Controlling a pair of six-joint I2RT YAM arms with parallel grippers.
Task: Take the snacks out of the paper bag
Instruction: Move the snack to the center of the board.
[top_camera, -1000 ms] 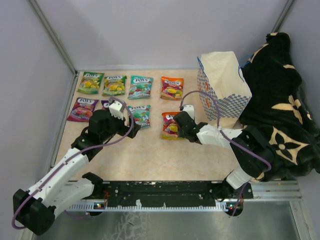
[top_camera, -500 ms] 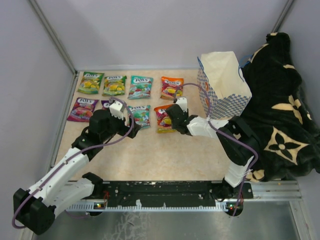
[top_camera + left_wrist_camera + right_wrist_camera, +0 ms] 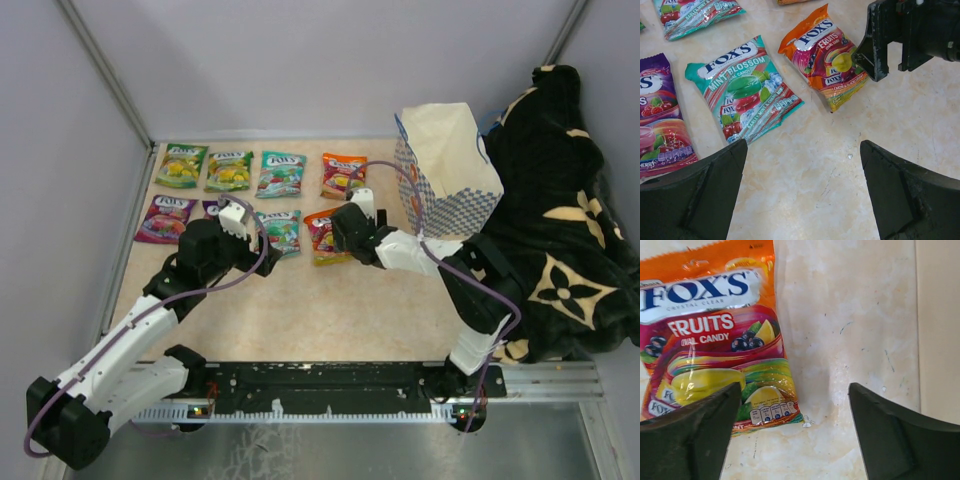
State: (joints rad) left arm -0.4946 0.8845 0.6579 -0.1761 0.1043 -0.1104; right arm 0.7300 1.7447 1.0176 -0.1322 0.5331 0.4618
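- The right gripper (image 3: 794, 392) has moved left from a second ago. It brought the orange packet (image 3: 715, 340) with it. Its fingers were closer together then; now they are wide apart and clamp nothing.
- The orange packet lies flat on the table (image 3: 330, 310), tilted a bit. One black finger hangs over its right side.
- The left gripper (image 3: 802, 147) hovers high over bare table, fingers wide apart, with nothing between them.
- A teal packet (image 3: 742, 95) lies just beside the orange one, with a thin gap between their edges. A purple packet (image 3: 657, 125) lies past the teal one.
- Four more packets (image 3: 229, 170) sit in a row near the back wall (image 3: 300, 70).
- The paper bag (image 3: 445, 165) stands in the back right corner, close beside the blanket (image 3: 560, 200). It is apart from all the packets.
- In front of the packets, bare table runs down to the arm bases. Bare table also lies between the orange packet and the bag.
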